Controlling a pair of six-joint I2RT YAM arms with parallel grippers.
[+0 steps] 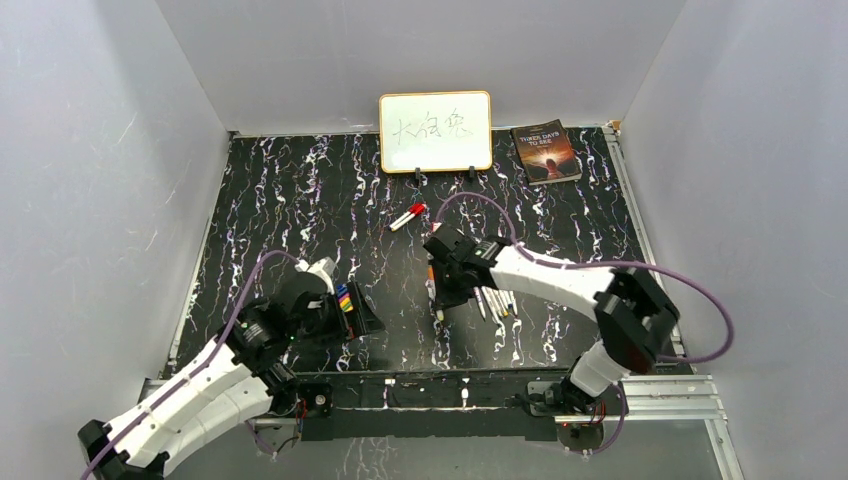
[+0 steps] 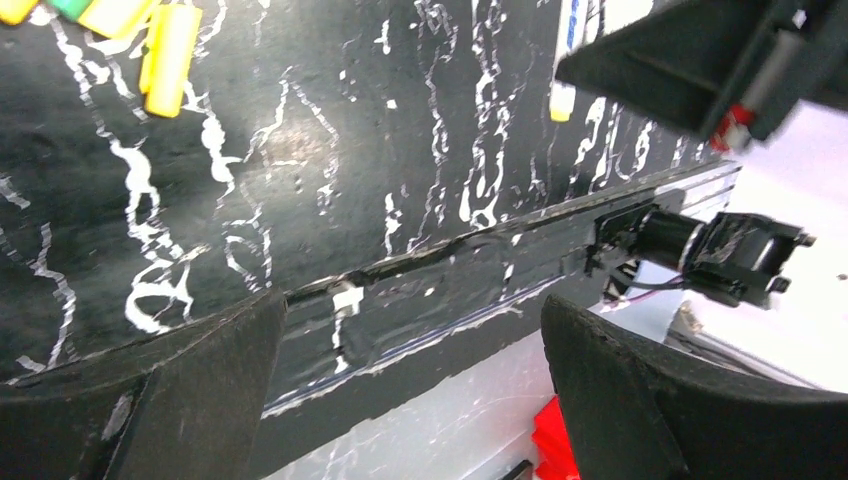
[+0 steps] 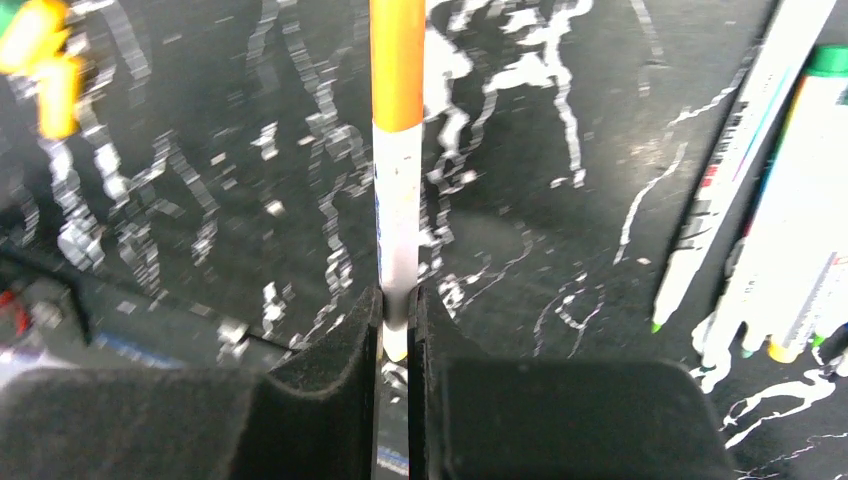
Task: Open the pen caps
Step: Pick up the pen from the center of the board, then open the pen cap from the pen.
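Black, veined with white like marble, the desk is the biggest thing we see, boxed in by pale grey walls. Over it reach two white arms: the left arm leans in from the near left corner, and the right arm bends across from the near right toward the middle. At the far edge a whiteboard with handwriting stands upright, and a dark book lies just to its right. The left jaws are spread wide with nothing between them — their wrist camera shows only desk and its near edge in the gap. In the overhead view they sit just beside a tight cluster of loose pen caps in purple, blue, orange and yellow. The right jaws are clamped on the white barrel of one pen, close to one end; its orange cap is on, at the end pointing away from the jaws. Just to the right of that grip a row of white pens lies side by side on the desk, coloured tips showing on several. Two red-capped pens lie together — well apart from the rest, nearer the whiteboard.
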